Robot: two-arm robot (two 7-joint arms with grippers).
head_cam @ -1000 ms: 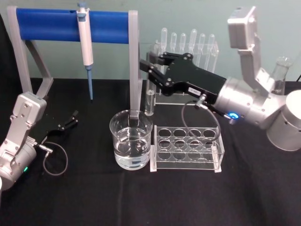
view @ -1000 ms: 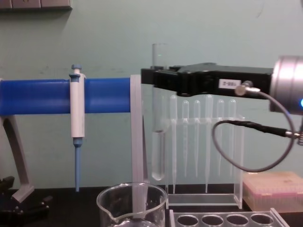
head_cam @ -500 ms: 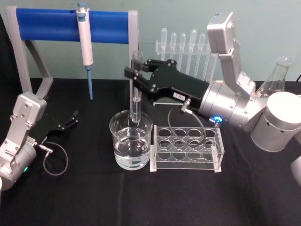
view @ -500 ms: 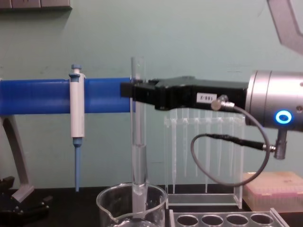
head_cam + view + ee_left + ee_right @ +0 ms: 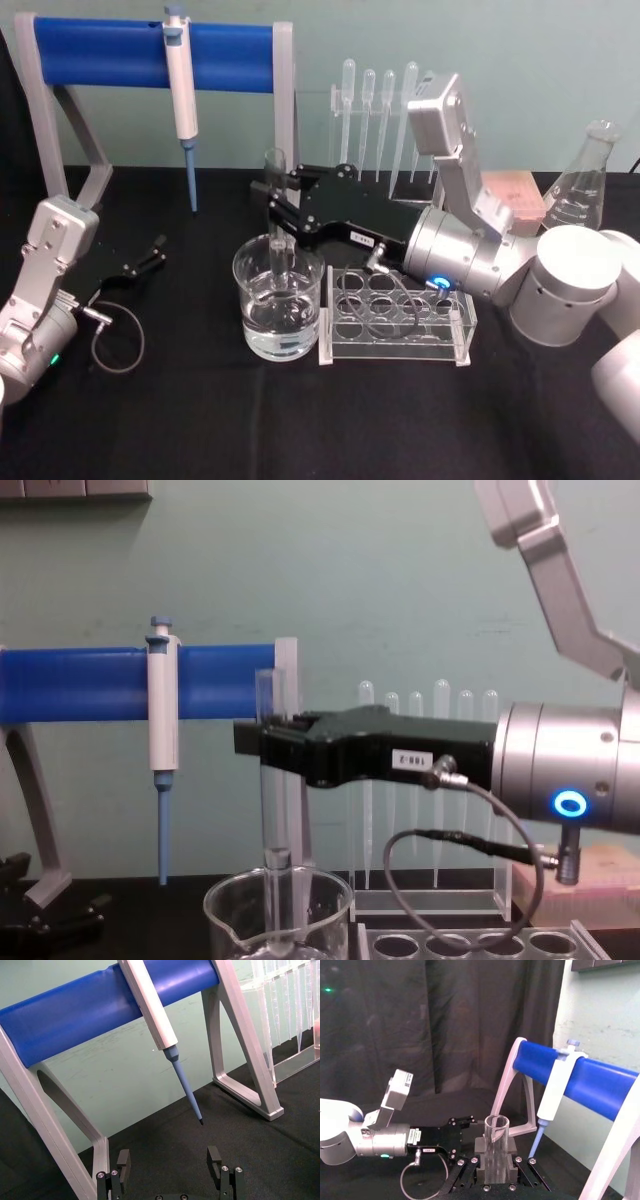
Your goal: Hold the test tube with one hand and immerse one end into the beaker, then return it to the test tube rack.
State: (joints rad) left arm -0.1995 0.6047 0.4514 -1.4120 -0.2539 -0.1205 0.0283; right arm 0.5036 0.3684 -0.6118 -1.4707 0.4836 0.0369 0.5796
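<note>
The test tube point(image 5: 273, 172) stands upright in the centre of the head view. Its lower end is inside the beaker point(image 5: 250, 318) and its open top is above the black fingers. The right tool point(image 5: 275, 205) comes in from the right of the frame and is closed on the tube a little below the top. The part of the glass between the fingers is hidden. In the right wrist view the tube point(image 5: 496, 1145) stands between the two pads.

The beaker holds clear liquid. Through the glass and the liquid I cannot make out where the tube's tip ends, or whether it touches the bottom. In the chest view the frame's lower edge cuts off the beaker point(image 5: 228, 912), so the tube point(image 5: 270, 815) is lost there.

The rack point(image 5: 330, 345) is just beside the beaker, to its right, with its round holes free.

The left tool point(image 5: 143, 260) rests low at the left of the frame, well apart, with its fingers spread and holding nothing.

Behind, a micropipette point(image 5: 180, 90) hangs on a blue bar point(image 5: 100, 50) at upper left. Thin pipettes point(image 5: 385, 90) stand at upper centre, and a flask point(image 5: 585, 185) is at the right edge.

The bench point(image 5: 300, 420) is covered in black cloth. The wall behind is pale green, and the wrist view shows a dark curtain.
</note>
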